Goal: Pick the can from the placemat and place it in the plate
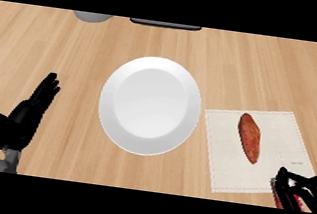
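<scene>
At the placemat's (257,151) near right corner, the right robot hand (312,192) curls its fingers round the red can (287,195), which lies mostly hidden beneath them. A sweet potato (249,137) lies near the placemat's centre; the empty white plate (150,105) sits just beside the placemat's left edge, at the middle of the surface (271,68). The left robot hand (23,114) rests open, fingers up, near the surface's left edge. Good practice, judged from here: lift clear, carry left past the sweet potato, lower centrally.
</scene>
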Controlling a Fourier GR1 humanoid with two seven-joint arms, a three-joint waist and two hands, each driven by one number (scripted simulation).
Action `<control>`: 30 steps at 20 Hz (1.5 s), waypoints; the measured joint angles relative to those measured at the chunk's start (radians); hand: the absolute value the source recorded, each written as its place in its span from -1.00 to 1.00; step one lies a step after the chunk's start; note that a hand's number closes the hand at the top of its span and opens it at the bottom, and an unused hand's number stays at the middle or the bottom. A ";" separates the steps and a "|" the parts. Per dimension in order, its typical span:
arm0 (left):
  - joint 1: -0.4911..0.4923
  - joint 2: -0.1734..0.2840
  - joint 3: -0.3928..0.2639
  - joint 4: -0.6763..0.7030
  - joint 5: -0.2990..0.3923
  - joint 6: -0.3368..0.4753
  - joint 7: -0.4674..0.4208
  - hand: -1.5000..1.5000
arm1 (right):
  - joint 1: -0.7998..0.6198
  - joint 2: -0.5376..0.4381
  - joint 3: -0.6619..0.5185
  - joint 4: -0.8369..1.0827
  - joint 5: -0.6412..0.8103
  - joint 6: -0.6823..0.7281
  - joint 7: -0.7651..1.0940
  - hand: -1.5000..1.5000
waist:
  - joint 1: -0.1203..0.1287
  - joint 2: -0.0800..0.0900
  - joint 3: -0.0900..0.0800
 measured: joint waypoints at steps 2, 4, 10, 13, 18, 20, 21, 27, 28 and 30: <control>-0.009 -0.004 -0.004 -0.009 -0.006 0.005 0.003 0.00 | 0.055 0.011 0.004 0.055 0.065 -0.037 0.081 1.00 | 0.009 0.006 -0.011; -0.015 -0.003 -0.002 -0.014 -0.008 0.006 -0.001 0.00 | 0.150 0.011 -0.009 0.080 0.096 -0.042 0.171 1.00 | 0.006 0.017 -0.039; -0.018 -0.002 -0.011 -0.023 -0.015 0.002 -0.001 0.00 | 0.310 0.002 0.008 0.063 0.223 -0.023 0.361 1.00 | 0.034 0.023 -0.066; -0.016 0.001 -0.014 -0.021 -0.020 -0.003 -0.002 0.00 | 0.413 0.023 0.061 -0.005 0.267 0.011 0.457 1.00 | 0.029 0.020 -0.062; -0.018 -0.001 -0.007 -0.014 -0.021 0.000 0.000 0.00 | 0.551 0.021 0.166 -0.187 0.370 0.072 0.663 1.00 | 0.021 0.022 -0.036; -0.023 -0.002 -0.005 -0.010 -0.021 0.000 0.004 0.00 | 0.580 0.021 0.219 -0.291 0.417 0.095 0.760 1.00 | 0.020 0.021 -0.028; -0.021 -0.001 -0.004 -0.007 -0.021 -0.002 0.005 0.00 | 0.597 0.021 0.240 -0.356 0.437 0.111 0.800 1.00 | 0.019 0.020 -0.025; -0.010 -0.005 0.001 0.005 -0.022 -0.011 -0.007 0.00 | 0.640 0.023 0.423 -0.704 0.624 0.183 1.065 1.00 | 0.018 0.015 -0.015; -0.008 -0.004 0.003 0.009 -0.022 -0.017 -0.012 0.00 | 0.638 0.023 0.463 -0.749 0.664 0.204 1.112 1.00 | 0.020 0.015 -0.014; -0.017 -0.005 0.005 0.010 -0.020 -0.023 -0.004 0.00 | 0.625 0.024 0.544 -0.834 0.745 0.257 1.202 1.00 | 0.021 0.014 -0.012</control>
